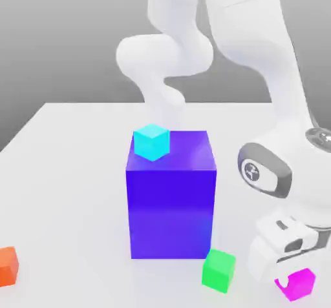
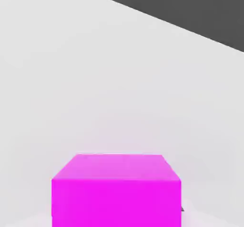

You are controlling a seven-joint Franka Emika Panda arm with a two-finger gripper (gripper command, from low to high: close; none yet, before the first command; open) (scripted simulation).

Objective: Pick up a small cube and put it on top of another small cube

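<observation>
Clamping magenta cube (image 1: 298, 285) | end effector (image 1: 282, 279): closed on it | green cube (image 1: 218, 271): nearby

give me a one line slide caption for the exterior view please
Robot claw at a magenta cube, near a green cube and a blue block topped by a cyan cube.

Big blue block (image 1: 171, 203) looks like smooth plastic w/ a bit of gloss, soft pale sheen on the front, esp. lower down. Cyan cube (image 1: 152, 143), green cube (image 1: 218, 270) and orange cube (image 1: 6, 266) = plain flat color, smooth, pretty matt imo. Magenta cube (image 2: 116, 202) same deal, smooth faces, prob. plastic too. Tabletop (image 1: 71, 190) is smooth & pale, no grain, can't tell what mat'l. Arm (image 1: 249, 22) has a smooth white plastic-looking shell w/ soft shading, plus smooth grey trim (image 1: 282, 179) nr the hand.
</observation>
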